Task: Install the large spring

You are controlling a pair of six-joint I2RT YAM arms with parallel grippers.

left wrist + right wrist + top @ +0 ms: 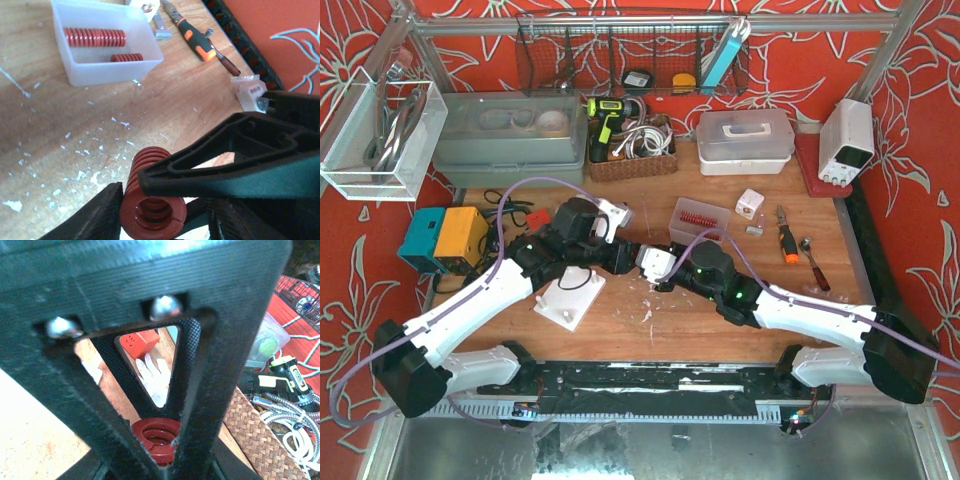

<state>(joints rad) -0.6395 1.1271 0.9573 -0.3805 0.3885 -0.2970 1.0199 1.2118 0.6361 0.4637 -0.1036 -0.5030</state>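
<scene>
The large red spring [150, 200] sits between my left gripper's [160, 222] black fingers [97, 217], open end toward the camera. A black triangular finger [225, 165] of my right gripper lies across its upper right side. In the right wrist view the spring [157, 437] sits low at centre in my right gripper [157, 452], behind a close black triangular finger [200, 365] of the left gripper. Seen from above, the left gripper [623, 255] and right gripper [655, 265] meet at mid-table; the spring is hidden there. A white plate [570, 297] lies on the table below the left gripper.
A clear bin [700, 215] holding red springs [95, 37] stands behind the grippers. A screwdriver [786, 240] and small tools lie to the right. A wicker basket [630, 150], grey tub [510, 135] and white box [745, 140] line the back; a teal and yellow box [445, 238] is left.
</scene>
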